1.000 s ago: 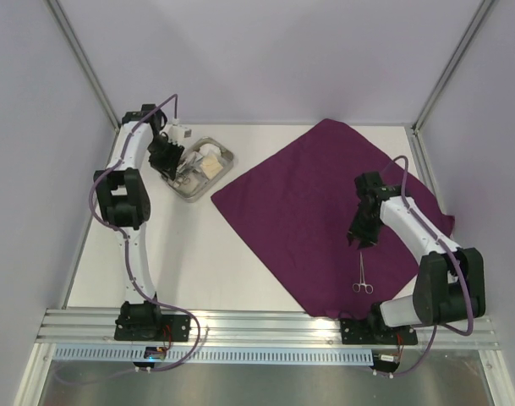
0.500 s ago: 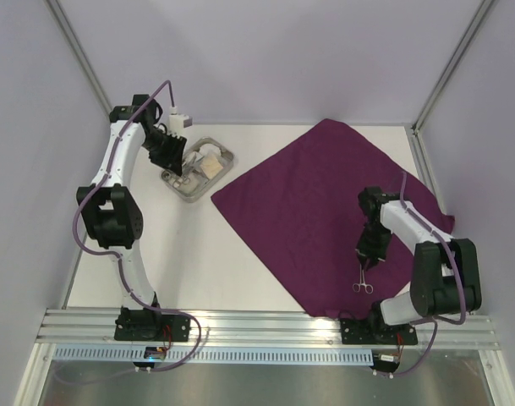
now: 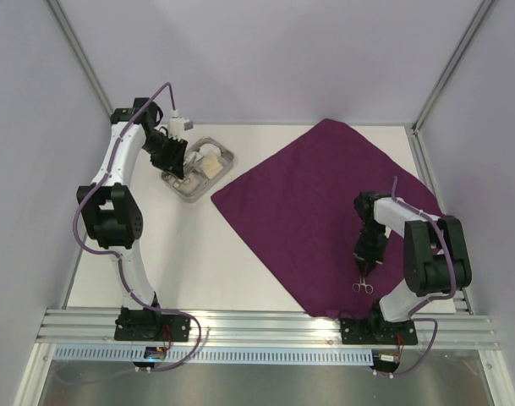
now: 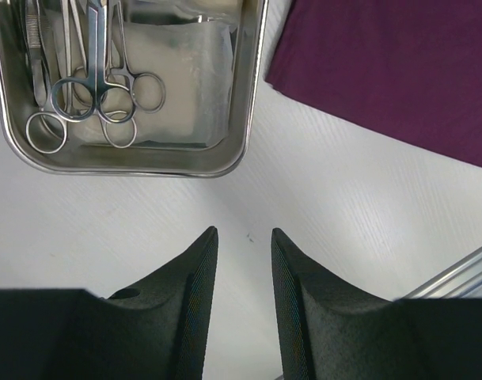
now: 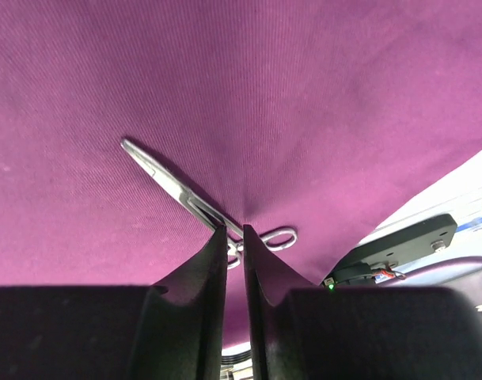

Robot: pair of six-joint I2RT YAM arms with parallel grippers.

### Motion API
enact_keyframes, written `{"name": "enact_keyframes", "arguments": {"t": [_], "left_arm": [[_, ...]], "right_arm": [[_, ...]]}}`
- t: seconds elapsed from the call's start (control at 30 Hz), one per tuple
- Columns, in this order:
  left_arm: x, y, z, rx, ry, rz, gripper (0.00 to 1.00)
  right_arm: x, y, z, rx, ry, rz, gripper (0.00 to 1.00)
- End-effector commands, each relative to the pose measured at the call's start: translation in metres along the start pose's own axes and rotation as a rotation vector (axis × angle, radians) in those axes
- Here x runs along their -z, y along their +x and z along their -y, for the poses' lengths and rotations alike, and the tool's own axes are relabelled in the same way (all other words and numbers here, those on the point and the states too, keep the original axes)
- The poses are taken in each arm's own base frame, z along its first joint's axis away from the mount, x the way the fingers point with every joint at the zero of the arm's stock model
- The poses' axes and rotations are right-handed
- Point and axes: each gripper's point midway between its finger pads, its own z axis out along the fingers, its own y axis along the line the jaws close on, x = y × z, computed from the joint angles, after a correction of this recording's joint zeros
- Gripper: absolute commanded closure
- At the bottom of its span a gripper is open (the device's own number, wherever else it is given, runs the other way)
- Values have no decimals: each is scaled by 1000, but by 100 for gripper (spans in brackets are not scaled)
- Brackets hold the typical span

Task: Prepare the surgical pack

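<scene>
The dark purple cloth (image 3: 308, 203) lies spread flat on the right half of the table; it also shows in the left wrist view (image 4: 399, 71) and the right wrist view (image 5: 304, 95). One steel clamp (image 3: 361, 286) (image 5: 165, 178) lies on its near part. My right gripper (image 3: 364, 262) (image 5: 234, 229) is down on the cloth, jaws closed on the clamp's shank just ahead of the rings, and the cloth puckers there. The steel tray (image 3: 192, 199) (image 4: 252, 95) at the back left holds gauze (image 4: 185, 87) and three clamps (image 4: 98, 87). My left gripper (image 3: 174, 166) (image 4: 242, 233) is open and empty above the bare table beside the tray.
An aluminium rail (image 3: 265, 326) (image 4: 454, 277) runs along the near edge by the arm bases. Frame posts stand at the back corners (image 3: 79, 59). The right arm's base electronics (image 5: 399, 245) sit just past the cloth's near edge.
My right gripper moved nearer and down onto the clamp and closed on its shank. My left arm rose and shifted a little back from the tray.
</scene>
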Motion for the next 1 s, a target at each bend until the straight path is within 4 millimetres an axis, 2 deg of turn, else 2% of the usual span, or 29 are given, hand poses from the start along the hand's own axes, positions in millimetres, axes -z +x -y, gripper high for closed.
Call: {"name": "enact_keyframes", "arguments": {"t": [0.0, 0.27, 0.4, 0.5, 0.53, 0.6, 0.67, 0.97], "left_arm": [[22, -7, 14, -21, 6, 60, 57], [26, -11, 18, -28, 19, 77, 57], [27, -13, 20, -25, 33, 87, 57], [29, -15, 22, -28, 42, 91, 57], [29, -16, 23, -27, 46, 92, 57], [30, -17, 24, -27, 48, 96, 57], [31, -18, 25, -26, 53, 99, 57], [32, -21, 26, -22, 62, 101, 57]], "right_arm": [[-5, -6, 0, 7, 6, 14, 84], [-20, -7, -6, 27, 1, -3, 77], [-24, -10, -23, 67, -94, 7, 76], [-24, -10, -29, 99, -136, 11, 81], [-20, -11, -39, 108, -195, 18, 85], [-12, -15, -47, 119, -263, 64, 90], [-6, -18, -51, 125, -295, 100, 99], [14, -35, -56, 107, -358, 240, 100]]}}
